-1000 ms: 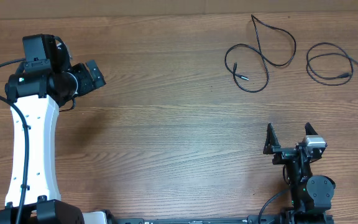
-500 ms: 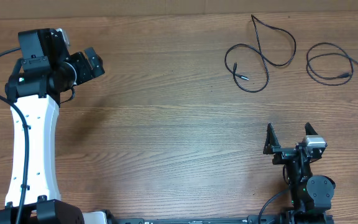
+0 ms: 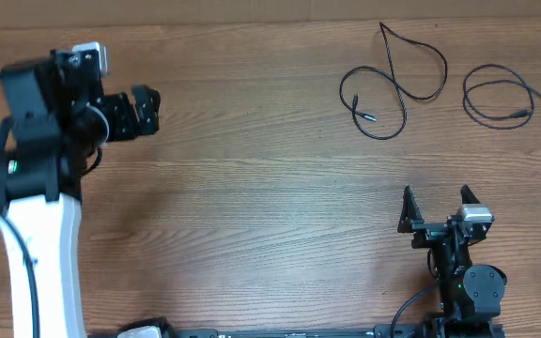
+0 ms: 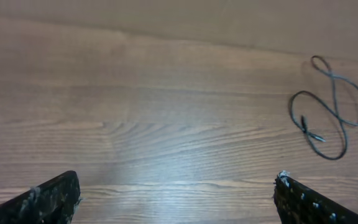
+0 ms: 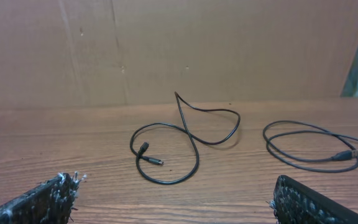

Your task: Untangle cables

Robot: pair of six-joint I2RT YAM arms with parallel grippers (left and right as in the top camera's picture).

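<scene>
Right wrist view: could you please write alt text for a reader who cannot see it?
Two thin black cables lie apart on a wooden table: a looped cable in the centre, one bend arching upward, and a flatter coiled cable at right. The open right gripper frames the bottom corners; a brown wall stands behind.

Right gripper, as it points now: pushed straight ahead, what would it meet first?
Either the looped black cable, which lies straight ahead of the open right gripper, or the brown wall behind the cables. The gripper's height is unclear, so it might pass over the cable.
</scene>
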